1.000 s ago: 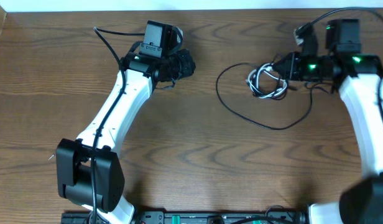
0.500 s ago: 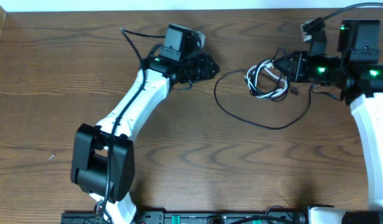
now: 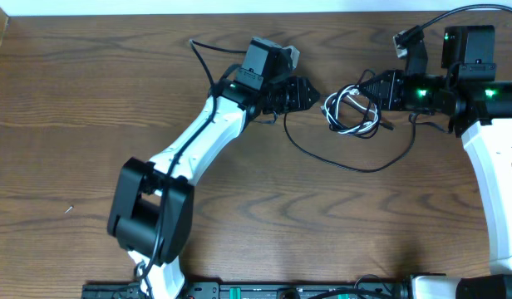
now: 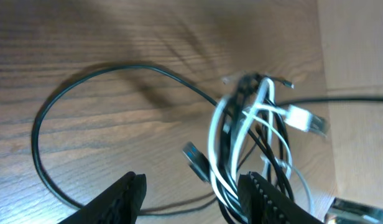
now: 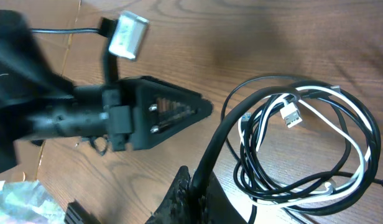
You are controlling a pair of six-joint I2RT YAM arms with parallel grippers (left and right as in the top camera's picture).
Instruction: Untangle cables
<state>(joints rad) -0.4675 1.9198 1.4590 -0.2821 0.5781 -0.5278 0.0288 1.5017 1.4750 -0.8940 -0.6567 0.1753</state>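
My left arm has swung right across the worktop (image 3: pixel 73 124). Its pincer (image 3: pixel 310 93) has spread apart and sits empty just beside the cables (image 3: pixel 353 110). My right pincer (image 3: pixel 374 89) is clamped on a black strand of that bundle. I judge I should pinch one thin loop, not the whole knot. The cords are glossy, black and white, tightly coiled. Beyond them, a slack black loop (image 3: pixel 371 170) trails over grained wood.

Two hands (image 3: pixel 312 93) (image 3: pixel 361 86), one cable tangle (image 5: pixel 292 116) (black, white)
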